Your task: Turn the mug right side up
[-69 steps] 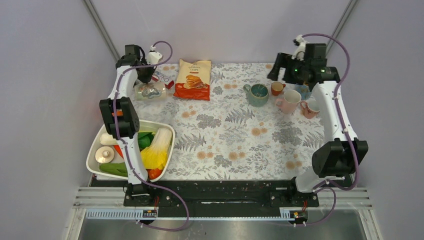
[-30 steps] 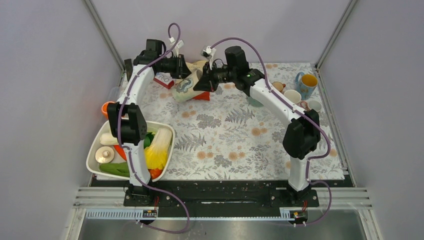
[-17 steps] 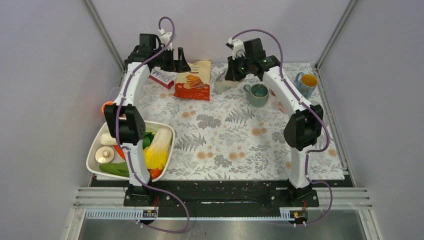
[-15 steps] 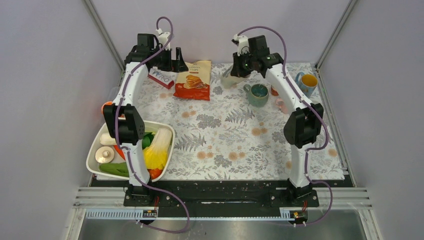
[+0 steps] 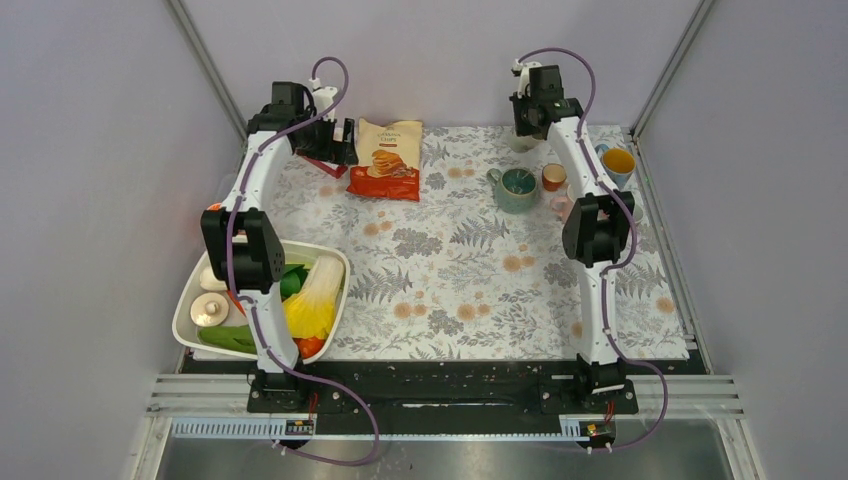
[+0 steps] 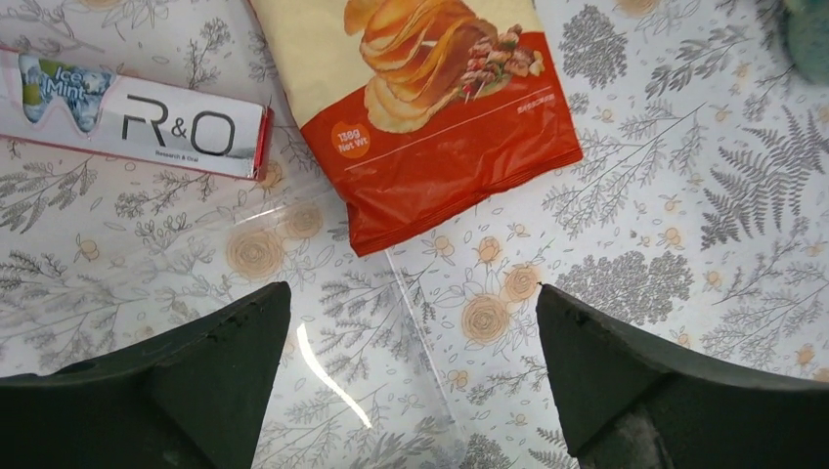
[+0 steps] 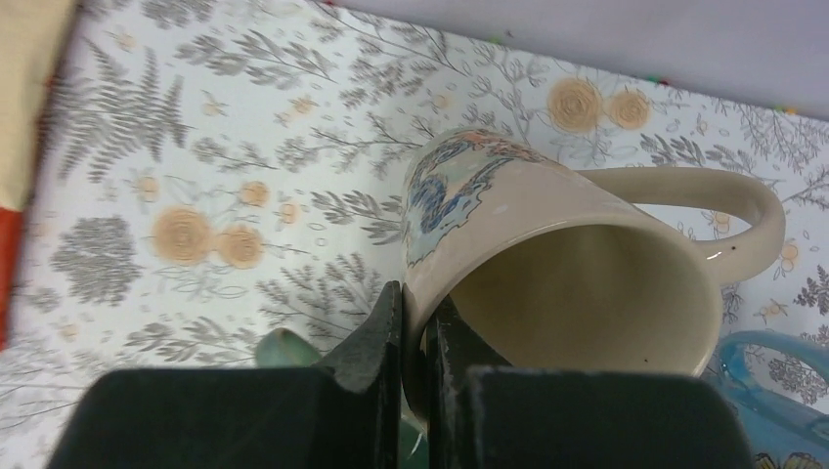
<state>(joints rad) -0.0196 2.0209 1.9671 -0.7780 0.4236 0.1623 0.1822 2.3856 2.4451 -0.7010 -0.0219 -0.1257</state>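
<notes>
The mug (image 7: 528, 225) is cream with a blue and orange picture, and its handle points right. It hangs tilted above the table with its mouth toward the right wrist camera. My right gripper (image 7: 418, 298) is shut on its rim, one finger inside and one outside. From above, that gripper (image 5: 530, 118) is at the far back right, the mug (image 5: 522, 143) just below it. My left gripper (image 6: 413, 293) stands open with nothing held, well above the cloth beside the chips bag (image 6: 430, 98). In the top view the left gripper (image 5: 338, 150) is at the back left.
A green mug (image 5: 516, 189), a small orange cup (image 5: 553, 177), a pink mug (image 5: 562, 207) and a blue mug (image 5: 616, 162) stand at the back right. A toothpaste box (image 6: 137, 117) and a clear plastic piece (image 6: 323, 362) lie under the left gripper. A white basin (image 5: 190, 300) of vegetables sits front left.
The left gripper has opened and drawn back to the left. The right arm has carried the mug from beside the chips bag to the far back right.
</notes>
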